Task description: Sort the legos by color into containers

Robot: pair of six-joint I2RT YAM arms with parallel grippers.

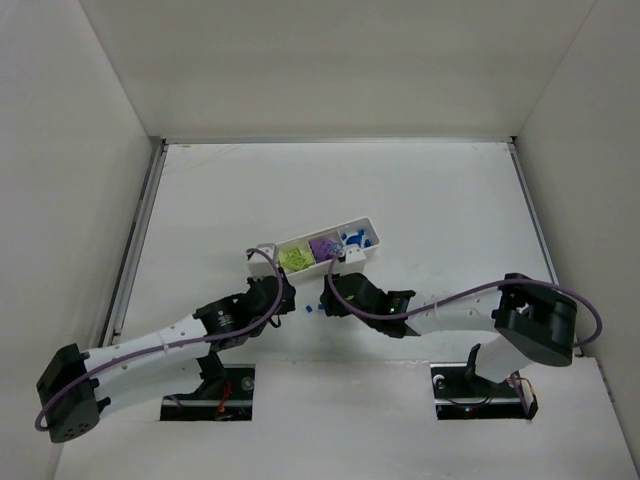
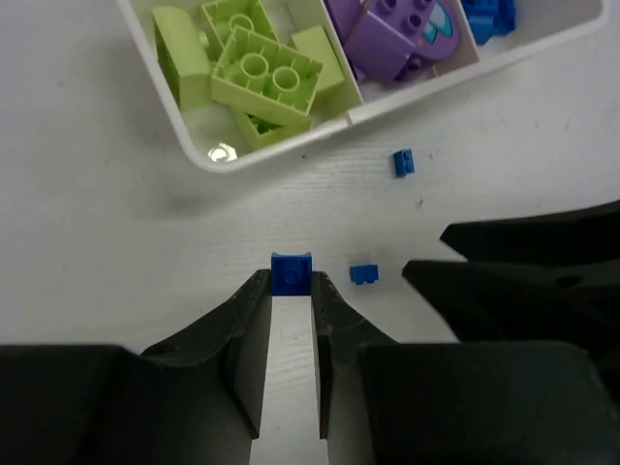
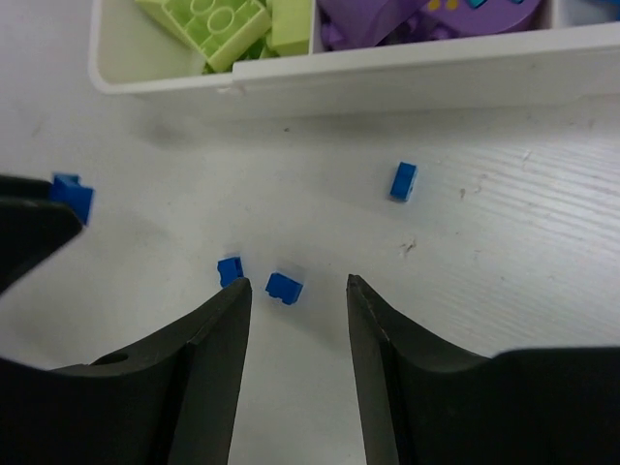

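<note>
The white tray (image 1: 262,252) holds yellow-green bricks (image 2: 262,73), purple blocks (image 2: 387,34) and blue bits (image 2: 489,15), each colour in its own compartment. My left gripper (image 2: 291,281) is shut on a small blue brick (image 2: 291,271) above the table, just in front of the tray (image 2: 320,136). My right gripper (image 3: 298,284) is open, with a loose blue bit (image 3: 285,288) between its fingertips. Another blue bit (image 3: 230,270) lies by its left fingertip, and a third (image 3: 403,181) lies nearer the tray wall (image 3: 407,73). The two grippers sit close together (image 1: 308,303).
The right gripper's black fingers (image 2: 523,276) fill the right of the left wrist view, close to a loose blue bit (image 2: 364,275). White walls enclose the table on three sides. Both arm bases sit at the near edge.
</note>
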